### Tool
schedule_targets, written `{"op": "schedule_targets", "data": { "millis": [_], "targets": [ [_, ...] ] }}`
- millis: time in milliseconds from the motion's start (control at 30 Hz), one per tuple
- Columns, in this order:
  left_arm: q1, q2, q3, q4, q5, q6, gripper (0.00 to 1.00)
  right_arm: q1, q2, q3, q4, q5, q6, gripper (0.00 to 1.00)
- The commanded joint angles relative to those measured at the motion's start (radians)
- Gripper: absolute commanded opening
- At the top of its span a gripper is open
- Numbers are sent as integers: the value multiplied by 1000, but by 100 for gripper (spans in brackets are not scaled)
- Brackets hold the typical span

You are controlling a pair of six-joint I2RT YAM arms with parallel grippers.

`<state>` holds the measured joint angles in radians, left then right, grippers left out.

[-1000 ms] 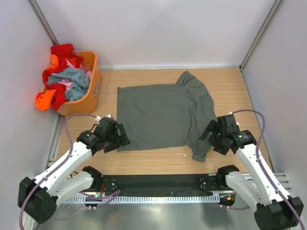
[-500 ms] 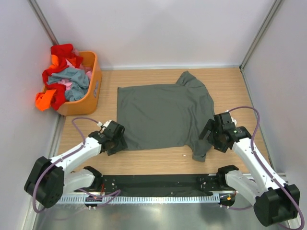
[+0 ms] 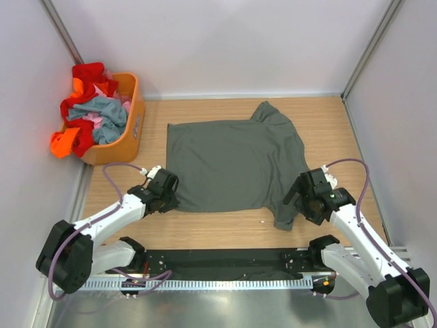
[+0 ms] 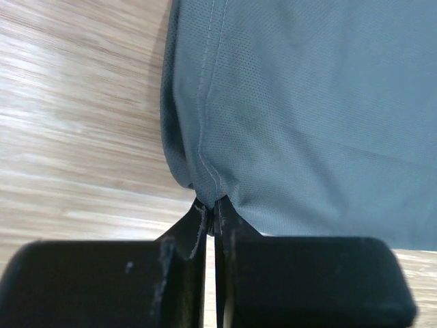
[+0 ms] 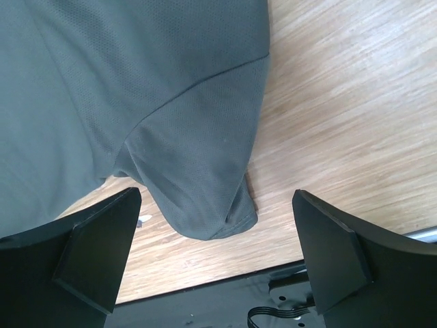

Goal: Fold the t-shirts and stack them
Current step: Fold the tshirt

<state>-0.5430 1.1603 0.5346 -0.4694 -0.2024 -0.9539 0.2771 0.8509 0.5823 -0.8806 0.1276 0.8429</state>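
A dark grey t-shirt (image 3: 232, 160) lies spread flat on the wooden table. My left gripper (image 3: 171, 203) sits at its near left corner. In the left wrist view this gripper (image 4: 212, 207) is shut, pinching the hem corner of the grey t-shirt (image 4: 307, 102). My right gripper (image 3: 295, 196) hangs at the shirt's near right sleeve. Seen from the right wrist, that gripper (image 5: 215, 198) is open wide, its fingers either side of the sleeve end of the shirt (image 5: 191, 184) and not touching it. Red (image 3: 85, 74), blue-grey (image 3: 102, 109), pink (image 3: 92, 123) and orange (image 3: 61, 143) t-shirts are heaped at the back left.
The heaped shirts fill an orange plastic basket (image 3: 130, 130) against the left wall, and some hang over its rim. Walls close in the table on the left, back and right. A black rail (image 3: 225, 260) runs along the near edge between the arm bases.
My left gripper has reached the shirt's near left corner and closed on its hem. The right gripper has moved slightly left and nearer, over the sleeve, and is still open.
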Motion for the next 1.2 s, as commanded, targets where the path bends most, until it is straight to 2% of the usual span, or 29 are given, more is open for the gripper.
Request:
{"op": "schedule_targets", "data": {
  "millis": [0, 133, 200, 400, 467, 500, 567, 600, 633, 667, 900, 1167],
  "targets": [
    [3, -60, 45, -63, -74, 14, 0, 68, -43, -27, -35, 99, 114, 100],
    [11, -60, 56, -63, -63, 20, 0, 209, 42, -94, 41, 92, 171, 100],
    [14, -44, 54, -60, -57, 23, 0, 227, 74, -117, 66, 92, 188, 98],
    [15, -54, 34, -60, -46, 33, 0, 237, 91, -145, 149, 89, 174, 75],
    [18, -60, 38, -67, -48, 35, 0, 238, 94, -144, 164, 78, 168, 58],
    [20, -70, 44, -71, -49, 37, 0, 237, 89, -142, 170, 70, 157, 44],
    [20, -79, 50, -83, -49, 37, 0, 238, 67, -136, 178, 52, 150, 28],
    [20, -85, 54, -87, -48, 35, 0, 238, 54, -134, 177, 49, 147, 13],
    [20, -97, 70, -106, -45, 35, 0, 238, 42, -133, 167, 46, 147, 5],
    [20, -106, 80, -123, -37, 37, 0, 237, 13, -118, 149, 58, 151, 2],
    [21, -258, 206, -351, -63, 41, 0, 237, -217, 23, -86, 187, 243, 1],
    [21, -313, 197, -414, -12, 17, 0, 237, -305, 40, -190, 136, 303, 1]
  ]
}}
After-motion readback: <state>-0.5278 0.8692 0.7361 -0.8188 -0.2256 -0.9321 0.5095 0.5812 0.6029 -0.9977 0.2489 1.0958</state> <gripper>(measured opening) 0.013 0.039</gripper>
